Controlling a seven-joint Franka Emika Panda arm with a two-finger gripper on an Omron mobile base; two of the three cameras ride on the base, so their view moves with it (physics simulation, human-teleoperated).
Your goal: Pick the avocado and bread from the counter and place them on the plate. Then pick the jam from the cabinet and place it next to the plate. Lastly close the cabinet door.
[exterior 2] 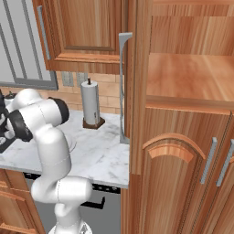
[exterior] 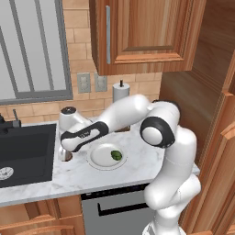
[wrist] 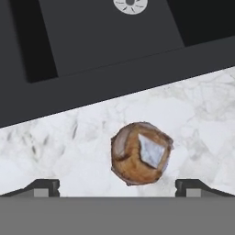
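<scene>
Arm reaches left and low over the marble tabletop [exterior: 133,158], hand bent down near the sink's edge. Pincer [wrist: 117,186] stands wide open, holding nothing; in the hand view its two dark finger tips [wrist: 42,187] rise at either side, well apart, with the bread [wrist: 140,159] between and just above them on the tabletop. Whether the tips touch the bread cannot be told; a strip of marble shows between each tip and the lump.

Bread: round, brown, mottled crust with a pale patch, resting on the marble near the black sink [wrist: 105,41]. In the left base view only a brown sliver of it shows under the hand.

Plate [exterior: 103,157]: white, round, on the tabletop just right of the hand. Avocado [exterior: 116,155] lies on it, dark green, toward the plate's right side.

Paper-towel roll [exterior 2: 90,104] stands upright at the back of the tabletop against the brick wall.

Cabinet [exterior 2: 183,151]: tall brown unit at the right end of the tabletop. Its upper door [exterior 2: 124,87] is swung open, seen edge-on, with a bare wooden shelf behind. Jam not made out in the compartment visible.

Wall cupboard [exterior: 142,32] with one bar handle hangs above, shut.
</scene>
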